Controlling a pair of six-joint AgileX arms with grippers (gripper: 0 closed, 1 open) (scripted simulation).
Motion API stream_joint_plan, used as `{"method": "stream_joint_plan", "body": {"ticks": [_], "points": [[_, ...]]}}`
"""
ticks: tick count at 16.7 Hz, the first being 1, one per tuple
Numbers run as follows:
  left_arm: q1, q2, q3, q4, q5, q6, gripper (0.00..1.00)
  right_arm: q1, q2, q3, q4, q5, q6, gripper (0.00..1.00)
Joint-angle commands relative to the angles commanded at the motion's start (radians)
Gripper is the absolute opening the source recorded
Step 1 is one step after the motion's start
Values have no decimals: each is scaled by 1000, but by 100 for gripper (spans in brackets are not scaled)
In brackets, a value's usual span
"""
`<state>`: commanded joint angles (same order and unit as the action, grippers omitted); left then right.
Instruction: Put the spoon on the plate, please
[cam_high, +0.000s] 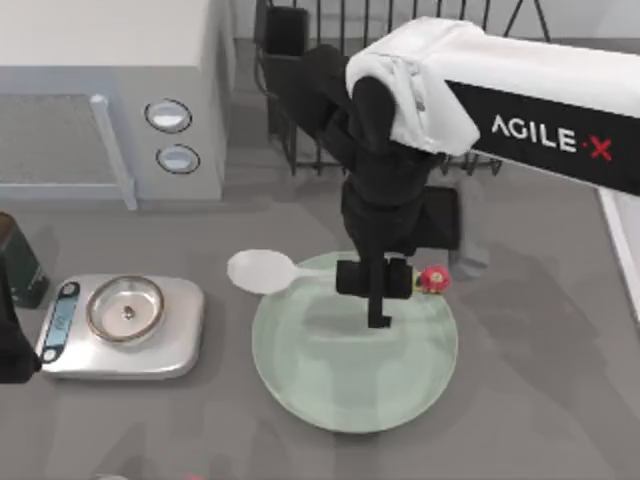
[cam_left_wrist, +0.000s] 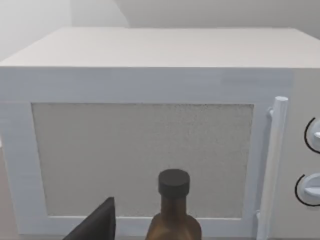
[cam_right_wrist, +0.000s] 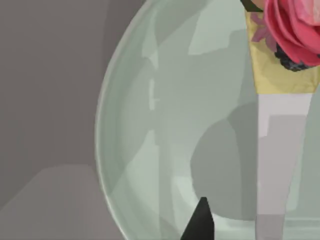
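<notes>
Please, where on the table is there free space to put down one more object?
Free: the table right of the plate, and the strip between the kitchen scale and the plate. Crowded: over the plate's far rim, where the right gripper holds the spoon.

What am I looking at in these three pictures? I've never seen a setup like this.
This is a simulated table with two AgileX robot arms. The top view looks down from above; the other two come from cameras on each arm's wrist. The right gripper hangs over the pale green plate, holding the white spoon by its handle; the spoon's bowl sticks out past the plate's rim, and its red ornament appears close up in the right wrist view. The left arm sits parked at the table's left edge, its camera facing a microwave and a brown bottle. A kitchen scale stands left of the plate.
</notes>
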<state>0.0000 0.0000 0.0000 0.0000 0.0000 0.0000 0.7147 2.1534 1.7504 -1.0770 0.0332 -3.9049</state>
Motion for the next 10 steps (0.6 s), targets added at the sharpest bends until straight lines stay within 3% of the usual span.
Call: {"method": "stream_joint_plan", "body": {"ticks": [10], "points": [[0,0,0,0,0,0,100,13,-6,-28,71,-25,-3,0]]}}
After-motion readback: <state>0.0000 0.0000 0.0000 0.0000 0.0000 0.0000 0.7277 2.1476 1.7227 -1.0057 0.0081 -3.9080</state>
